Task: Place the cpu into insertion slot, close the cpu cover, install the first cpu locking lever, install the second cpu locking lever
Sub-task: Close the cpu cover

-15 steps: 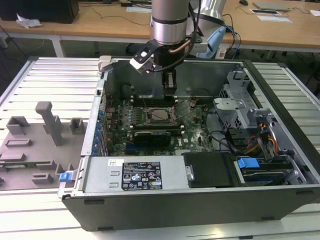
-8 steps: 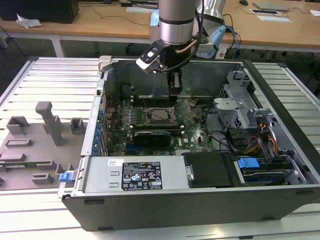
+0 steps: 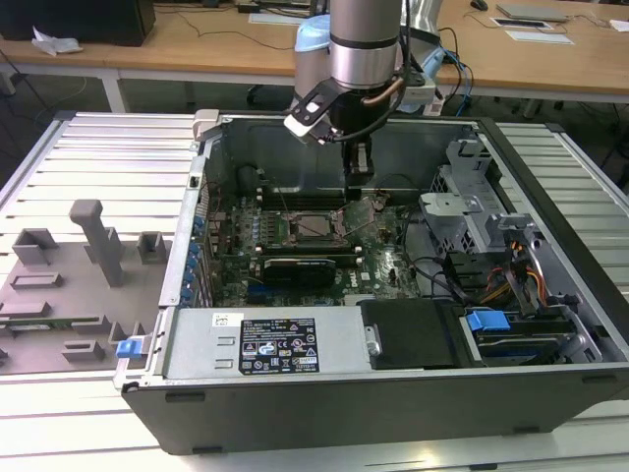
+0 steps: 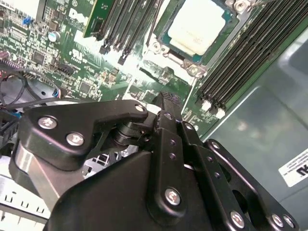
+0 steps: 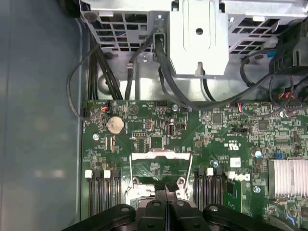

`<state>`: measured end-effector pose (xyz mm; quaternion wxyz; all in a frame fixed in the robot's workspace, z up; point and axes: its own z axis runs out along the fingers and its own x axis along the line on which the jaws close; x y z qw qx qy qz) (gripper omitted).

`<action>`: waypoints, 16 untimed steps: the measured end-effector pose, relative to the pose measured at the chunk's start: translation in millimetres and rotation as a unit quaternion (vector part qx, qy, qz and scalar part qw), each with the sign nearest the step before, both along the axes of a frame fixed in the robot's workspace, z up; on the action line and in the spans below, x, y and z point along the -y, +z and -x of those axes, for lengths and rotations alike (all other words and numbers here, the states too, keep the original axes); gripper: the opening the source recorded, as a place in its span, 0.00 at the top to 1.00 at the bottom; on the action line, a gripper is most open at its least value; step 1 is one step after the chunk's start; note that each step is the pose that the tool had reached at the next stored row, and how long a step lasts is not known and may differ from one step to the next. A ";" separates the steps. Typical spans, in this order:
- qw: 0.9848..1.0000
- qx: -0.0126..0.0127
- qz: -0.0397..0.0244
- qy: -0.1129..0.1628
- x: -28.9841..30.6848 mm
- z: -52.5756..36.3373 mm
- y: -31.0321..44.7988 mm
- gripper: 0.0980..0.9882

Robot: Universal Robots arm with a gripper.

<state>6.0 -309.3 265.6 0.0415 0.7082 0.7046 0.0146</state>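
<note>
The cpu [image 3: 315,225] [image 4: 196,25] lies flat in the insertion slot [image 3: 292,229], its pale metal top facing up. The cpu cover [image 3: 367,209] [image 5: 161,156] stands open on the slot's side toward the exterior view's right, a thin metal frame with green board showing through its window. My gripper [image 3: 359,177] [image 5: 166,186] hangs just above the raised cover's free edge with its fingers [image 5: 161,192] pressed together and nothing between them. Thin wire levers stick up beside the slot.
The open computer case [image 3: 211,197] walls in the board. A memory module stands just in front of the slot, with memory slots [image 4: 240,57] on both sides. A drive cage [image 3: 472,211] with cables fills the exterior view's right, a grey fixture [image 3: 88,256] the left.
</note>
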 end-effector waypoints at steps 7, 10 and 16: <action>1.000 -0.001 0.000 0.000 0.0 -31.5 0.0 0.99; 1.000 -0.002 0.000 0.000 0.2 -41.3 0.0 0.99; 1.000 -0.002 0.000 0.000 0.2 -50.3 -3.8 0.99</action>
